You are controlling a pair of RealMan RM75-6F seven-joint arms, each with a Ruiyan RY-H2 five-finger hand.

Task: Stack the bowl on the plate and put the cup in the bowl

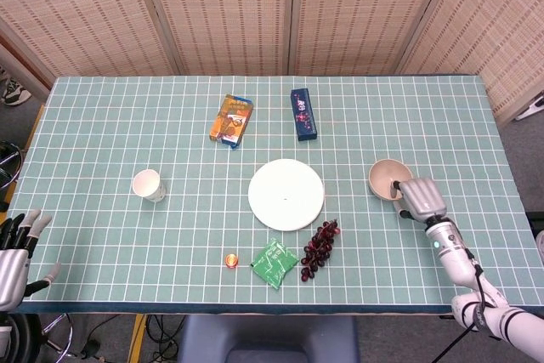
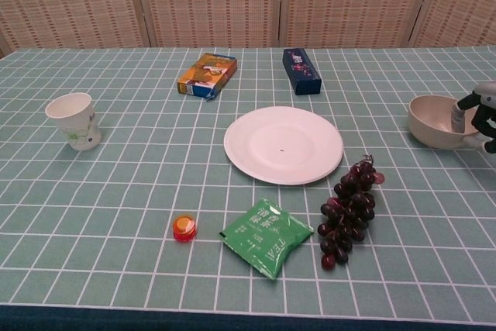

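On the worktop (image 1: 102,116), your plate (image 1: 286,194) sits bare at the middle, with the bowl (image 1: 388,179) well off to its right and the cup (image 1: 147,184) upright well to its left. You are on the first step, taking hold of the bowl. Your right hand (image 1: 421,197) is at the bowl's near-right rim, one finger hooked inside the wall and the rest against the outside, so it looks pinched, though you may want a firmer hold. Next you need to lift it clear and carry it left, passing behind the grapes (image 1: 320,248), then set it centred on the plate. Your left hand (image 1: 19,248) hangs off the near-left corner, fingers spread, holding nothing.
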